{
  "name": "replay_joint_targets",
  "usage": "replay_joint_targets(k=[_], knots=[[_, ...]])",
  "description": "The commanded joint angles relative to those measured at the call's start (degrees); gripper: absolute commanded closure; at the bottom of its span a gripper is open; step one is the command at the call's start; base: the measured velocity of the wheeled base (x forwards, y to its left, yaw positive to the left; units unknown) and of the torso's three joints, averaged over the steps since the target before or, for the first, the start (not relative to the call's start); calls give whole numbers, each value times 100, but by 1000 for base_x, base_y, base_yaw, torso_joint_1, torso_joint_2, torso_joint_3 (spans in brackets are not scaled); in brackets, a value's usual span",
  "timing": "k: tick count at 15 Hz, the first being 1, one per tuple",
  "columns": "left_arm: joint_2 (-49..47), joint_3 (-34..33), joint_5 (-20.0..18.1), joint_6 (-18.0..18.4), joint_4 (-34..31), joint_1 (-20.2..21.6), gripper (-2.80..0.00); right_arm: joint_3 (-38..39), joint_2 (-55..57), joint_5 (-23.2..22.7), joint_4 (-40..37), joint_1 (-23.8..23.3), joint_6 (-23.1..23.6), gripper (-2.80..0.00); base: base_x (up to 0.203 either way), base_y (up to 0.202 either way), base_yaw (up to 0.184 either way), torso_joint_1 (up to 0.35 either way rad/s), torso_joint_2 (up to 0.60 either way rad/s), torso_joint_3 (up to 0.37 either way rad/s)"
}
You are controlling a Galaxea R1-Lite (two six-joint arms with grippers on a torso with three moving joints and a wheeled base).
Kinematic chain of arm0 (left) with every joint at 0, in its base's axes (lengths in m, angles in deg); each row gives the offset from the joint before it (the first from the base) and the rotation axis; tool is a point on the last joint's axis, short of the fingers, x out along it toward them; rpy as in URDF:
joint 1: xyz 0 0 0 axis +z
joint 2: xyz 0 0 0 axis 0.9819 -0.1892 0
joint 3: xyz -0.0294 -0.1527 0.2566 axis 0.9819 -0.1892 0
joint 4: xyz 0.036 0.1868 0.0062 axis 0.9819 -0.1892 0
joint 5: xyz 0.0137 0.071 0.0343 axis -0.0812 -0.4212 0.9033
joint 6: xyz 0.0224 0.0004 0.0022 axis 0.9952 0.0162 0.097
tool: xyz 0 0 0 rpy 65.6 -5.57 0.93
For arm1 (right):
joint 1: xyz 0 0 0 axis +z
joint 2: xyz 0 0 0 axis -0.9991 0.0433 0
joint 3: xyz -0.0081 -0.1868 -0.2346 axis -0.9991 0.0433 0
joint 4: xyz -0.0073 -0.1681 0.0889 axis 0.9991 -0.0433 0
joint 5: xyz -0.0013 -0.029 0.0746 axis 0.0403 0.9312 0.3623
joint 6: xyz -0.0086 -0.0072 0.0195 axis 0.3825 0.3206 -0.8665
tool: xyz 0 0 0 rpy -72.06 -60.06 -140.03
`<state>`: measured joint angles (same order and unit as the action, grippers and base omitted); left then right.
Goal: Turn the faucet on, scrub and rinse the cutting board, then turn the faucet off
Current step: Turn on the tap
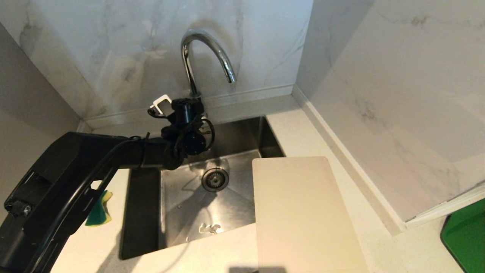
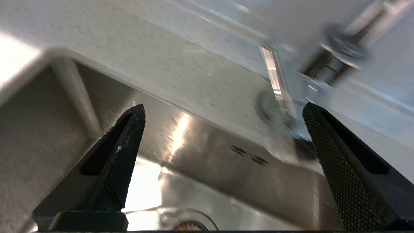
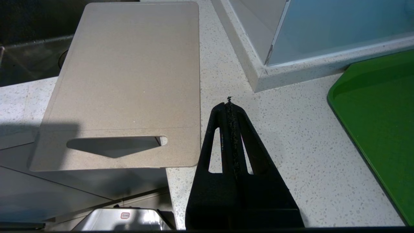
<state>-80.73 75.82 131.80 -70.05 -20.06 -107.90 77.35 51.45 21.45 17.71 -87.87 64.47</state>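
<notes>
The left gripper (image 2: 223, 108), spread wide, sits by the faucet (image 1: 206, 57) in the upper middle. It could miss the thin lever (image 2: 276, 87) and bump the tap.

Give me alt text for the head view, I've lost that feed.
The left gripper is open at the base of the faucet, behind the sink, with no water running. The cutting board lies on the counter right of the sink, one edge over the basin; a sponge sits left.
</notes>
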Motion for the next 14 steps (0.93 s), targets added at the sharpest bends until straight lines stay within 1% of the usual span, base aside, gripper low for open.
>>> replay_joint_targets(k=[1, 3, 6, 11, 14], knots=[[-49, 2, 24, 66, 122, 77, -280, 0, 0, -2, 2, 0, 2, 0, 0, 0, 0, 0, 0, 0], [-67, 2, 6, 181, 212, 145, -280, 0, 0, -2, 2, 0, 2, 0, 0, 0, 0, 0, 0, 0], [-139, 31, -3, 247, 314, 183, -280, 0, 0, -2, 2, 0, 2, 0, 0, 0, 0, 0, 0, 0], [-172, 37, -64, 247, 303, 183, -280, 0, 0, -2, 2, 0, 2, 0, 0, 0, 0, 0, 0, 0], [-72, 29, -125, 242, 180, 132, -280, 0, 0, -2, 2, 0, 2, 0, 0, 0, 0, 0, 0, 0]])
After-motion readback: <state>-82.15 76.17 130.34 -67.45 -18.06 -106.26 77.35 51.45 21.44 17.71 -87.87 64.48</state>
